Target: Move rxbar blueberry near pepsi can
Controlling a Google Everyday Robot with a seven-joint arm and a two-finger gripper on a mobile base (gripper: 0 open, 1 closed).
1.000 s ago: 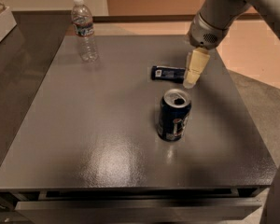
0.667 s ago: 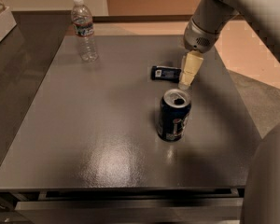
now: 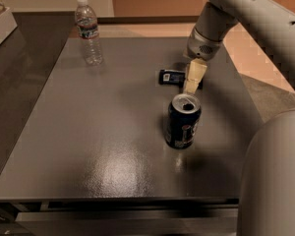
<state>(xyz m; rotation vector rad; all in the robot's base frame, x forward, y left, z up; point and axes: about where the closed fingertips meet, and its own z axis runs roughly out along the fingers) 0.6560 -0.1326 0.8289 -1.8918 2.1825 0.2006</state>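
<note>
- The gripper [image 3: 191, 86] hangs over the far right part of the grey table [image 3: 88, 136], pointing down from the pale arm [image 3: 246, 14] that enters from the upper right.
- The rxbar blueberry [image 3: 171, 76] lies flat on the table, its long side running left to right.
- The cream tip of the gripper stands in front of the right end of the bar and hides it; the left part of the bar, with its white label, is free to see.
- The gripper is still wide open and does not clasp the bar yet.
- The pepsi can [image 3: 183, 124] stands upright just in front of the bar and the gripper, near but apart from them.
- A clear water bottle [image 3: 88, 33] stands upright at the far left corner, well apart from the bar.
</note>
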